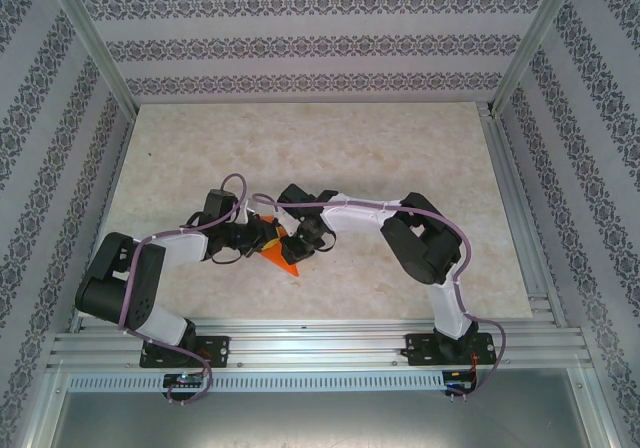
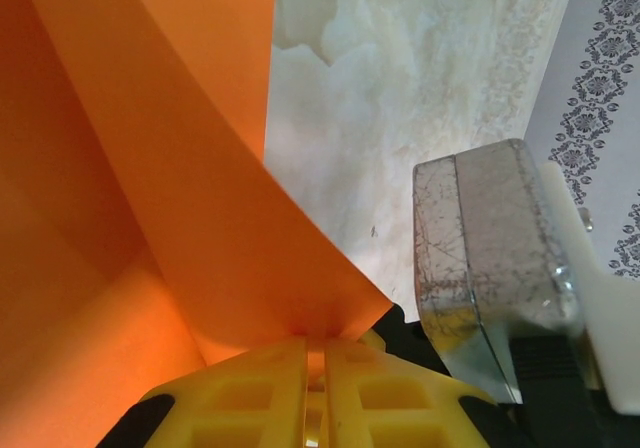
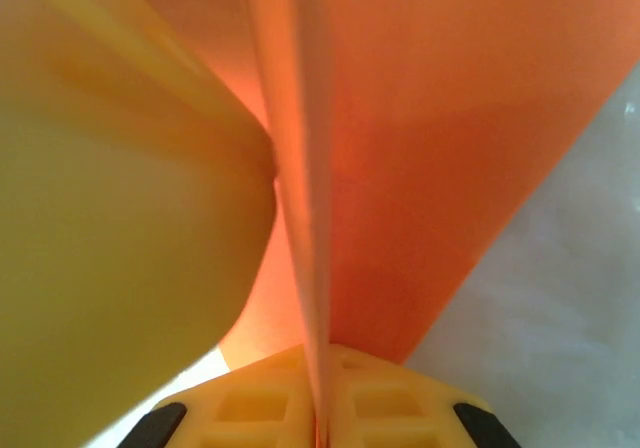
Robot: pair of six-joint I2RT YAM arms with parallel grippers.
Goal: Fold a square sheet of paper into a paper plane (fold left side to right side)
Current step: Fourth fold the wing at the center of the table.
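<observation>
Orange sheet of paper (image 1: pixel 282 259), creased into a pointed shape with its tip toward 5 o'clock. I judge the folding well along but the dart not finished. It sits mid-surface (image 1: pixel 400 138), held between both tools: left tool (image 2: pixel 316 360) clamped on it, right tool (image 3: pixel 322 368) pinching its edge.

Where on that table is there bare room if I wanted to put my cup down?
The far half of the table, up to the patterned back wall, is bare; so is the patch between the right arm and the right rail. The near middle is crowded: the left gripper and right gripper both pinch the orange paper there.
</observation>
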